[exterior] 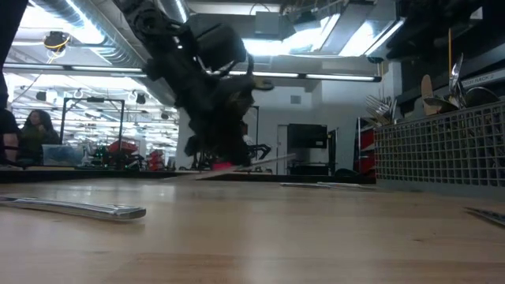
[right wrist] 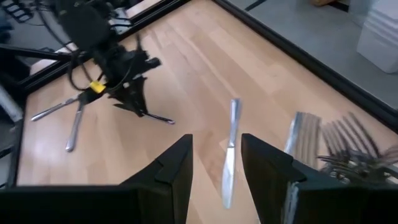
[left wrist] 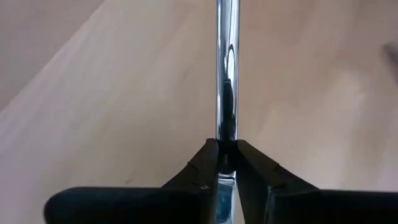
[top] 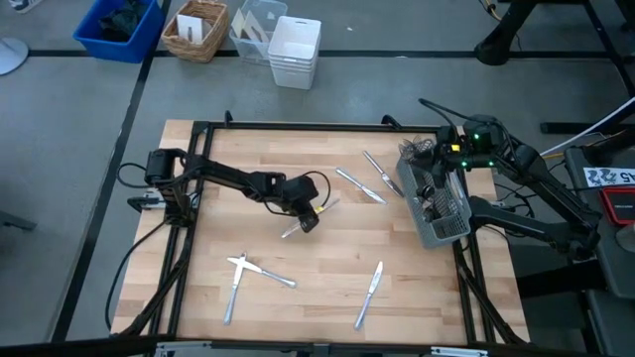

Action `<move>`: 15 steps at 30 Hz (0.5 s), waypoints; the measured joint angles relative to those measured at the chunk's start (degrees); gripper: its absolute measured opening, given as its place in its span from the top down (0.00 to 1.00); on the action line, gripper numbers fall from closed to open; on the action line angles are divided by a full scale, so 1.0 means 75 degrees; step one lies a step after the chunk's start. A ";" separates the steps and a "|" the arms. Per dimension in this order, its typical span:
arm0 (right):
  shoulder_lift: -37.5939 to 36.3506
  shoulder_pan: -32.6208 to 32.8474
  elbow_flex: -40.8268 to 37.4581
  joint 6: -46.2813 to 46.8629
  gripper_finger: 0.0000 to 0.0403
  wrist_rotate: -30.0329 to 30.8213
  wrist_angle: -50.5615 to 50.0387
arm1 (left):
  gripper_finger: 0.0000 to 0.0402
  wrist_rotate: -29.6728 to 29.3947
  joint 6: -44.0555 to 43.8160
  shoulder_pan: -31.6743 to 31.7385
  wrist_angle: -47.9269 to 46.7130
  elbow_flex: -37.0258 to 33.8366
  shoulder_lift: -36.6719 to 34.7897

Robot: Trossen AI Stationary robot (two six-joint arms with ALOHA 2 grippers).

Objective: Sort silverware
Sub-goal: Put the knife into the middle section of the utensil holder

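Observation:
My left gripper (top: 309,215) is over the middle of the wooden table, shut on one slim shiny piece of silverware (top: 322,210). In the low view that piece (exterior: 264,162) slants, with its right end higher. More silverware lies flat on the wood: two crossed pieces (top: 243,268) at the near left, a knife (top: 369,293) near the front edge, and two pieces (top: 362,184) beside the caddy. My right gripper (right wrist: 214,177) hangs open above the table's far right, over the caddy, and touches nothing. My left gripper pinches the piece's narrow shaft (left wrist: 227,134) between its two fingertips (left wrist: 210,163). The fingers slant down at it from the table's left. The shaft runs on past the fingertips. The piece is tilted; I cannot tell whether its low end (exterior: 199,175) touches the wood.
A grey wire-mesh caddy (top: 437,206) with forks and other pieces standing in it sits at the table's right edge, under my right arm. A black frame (top: 298,126) runs round the table. Bins and a basket (top: 196,30) stand on the floor beyond the far edge.

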 joint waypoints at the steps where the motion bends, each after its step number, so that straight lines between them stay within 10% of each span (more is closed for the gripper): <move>1: 0.0000 0.0000 0.0000 -0.0015 0.66 -0.0102 -0.0001 | 0.93 0.0130 -0.0002 0.0024 0.0163 0.0005 0.0000; 15: 0.0188 0.0899 -0.0003 -0.1536 0.66 -0.1666 0.0883 | 0.91 0.2218 -0.0666 0.0477 0.2748 0.0011 -0.0017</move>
